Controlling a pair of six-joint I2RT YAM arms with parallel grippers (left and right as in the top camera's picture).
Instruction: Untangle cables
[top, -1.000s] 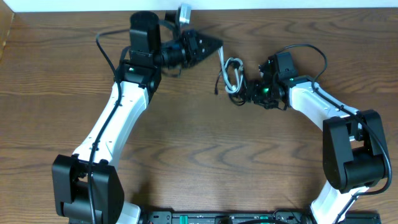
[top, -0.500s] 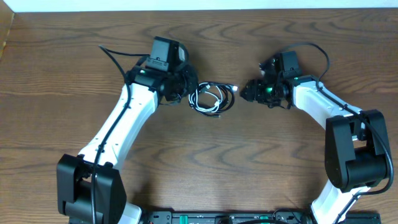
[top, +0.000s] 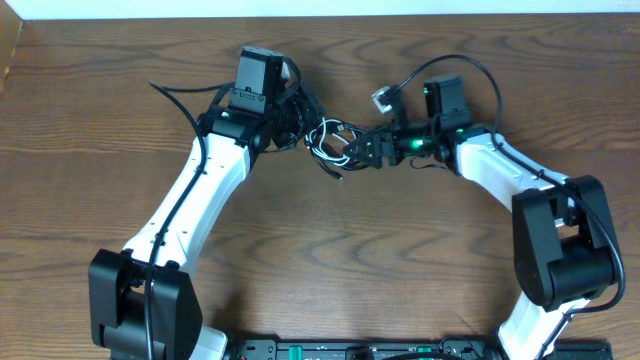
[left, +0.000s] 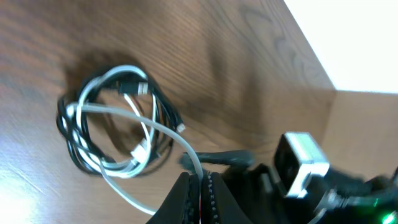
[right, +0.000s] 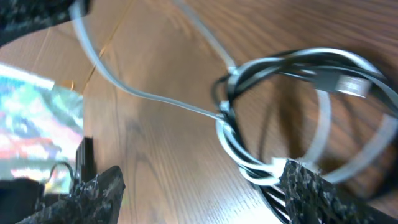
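Right pincer (top: 361, 152) has moved in from beside the cables (top: 333, 140) and now straddles them, jaws wide, holding nothing. Left pincer (left: 199, 185) stays pinched on the white cable (left: 177, 135). They lie on the surface (top: 300, 250) between both arms, looking still tangled; left pincer letting go of the white cable likely next.

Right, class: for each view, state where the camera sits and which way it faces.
Overhead: fixed above the table, facing straight down; left arm and right arm show, tangled cables between them.
Left wrist: on the left arm, facing obliquely down; its jaws, bottom centre, grip the white cable.
Right wrist: on the right arm, close over the cables; its open jaws flank the bottom edge.
Shared: all three show the cables.
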